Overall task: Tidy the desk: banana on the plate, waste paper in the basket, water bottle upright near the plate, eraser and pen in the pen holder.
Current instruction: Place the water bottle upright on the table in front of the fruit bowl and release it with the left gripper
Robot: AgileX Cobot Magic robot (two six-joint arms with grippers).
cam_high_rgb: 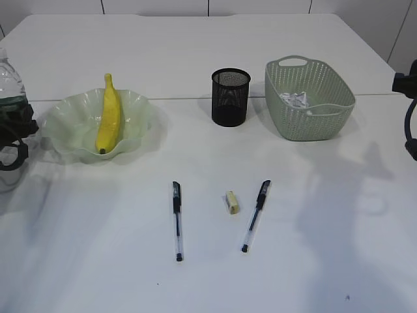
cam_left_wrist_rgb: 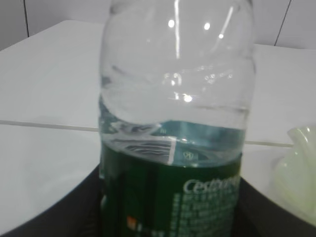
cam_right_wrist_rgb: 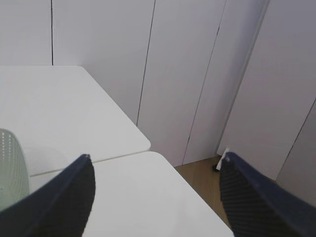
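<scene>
The water bottle stands upright at the far left edge, left of the plate, and my left gripper is shut on it at its green label. In the left wrist view the bottle fills the frame between the dark jaws of the left gripper. The banana lies in the plate. Waste paper sits in the basket. Two pens and the eraser lie on the desk in front of the pen holder. My right gripper hangs open and holds nothing.
The right arm shows at the right edge, beside the basket, whose wall appears in the right wrist view. That view looks over the desk's far right corner to wall panels and floor. The plate's rim lies just right of the bottle.
</scene>
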